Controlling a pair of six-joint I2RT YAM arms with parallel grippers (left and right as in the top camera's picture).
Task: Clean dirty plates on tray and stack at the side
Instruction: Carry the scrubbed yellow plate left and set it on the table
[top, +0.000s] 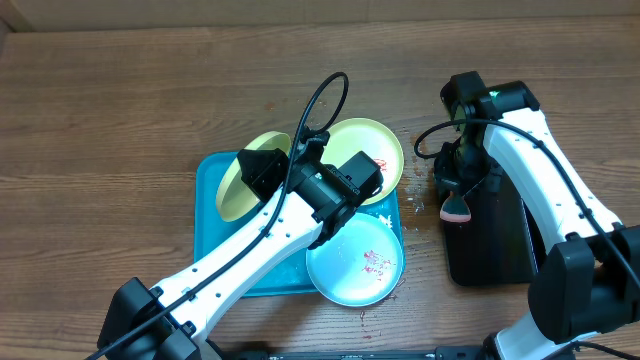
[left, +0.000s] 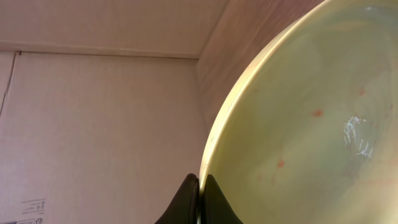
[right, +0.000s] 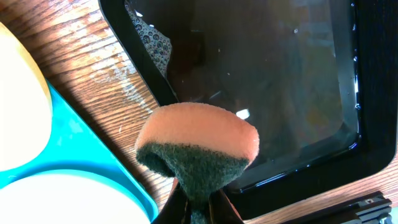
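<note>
Plate up on edge over on the left! The left gripper (top: 258, 172) has its jaws pinched tight on the rim of a yellow-green plate (top: 236, 192), holding it steeply tilted over the far-left part of the turquoise tray (top: 215, 250). Whether its lower edge touches the tray, I cannot tell. The left wrist view shows the two dark fingers (left: 186, 202) squeezed on that thin rim, with small red specks scattered across the plate's face.

A second yellow-green plate (top: 375, 145) lies flat at the tray's far-right corner, overhanging the rim, with a red smear (top: 378, 164) on the side nearest the arm. The light-blue plate (top: 350, 265) sits at the near-right corner, also hanging past the rim, with red sauce (top: 376, 263) right of its centre.

Across on the right, the right gripper (top: 456, 188) is clamped on a sponge (top: 457, 209), dark green on top and orange below. It hangs over the left edge of the black tray (top: 495, 240), just beside the turquoise one. The right wrist view shows water glinting in that black tray, and wet spots on the wooden table (top: 100, 100) between the two trays.
</note>
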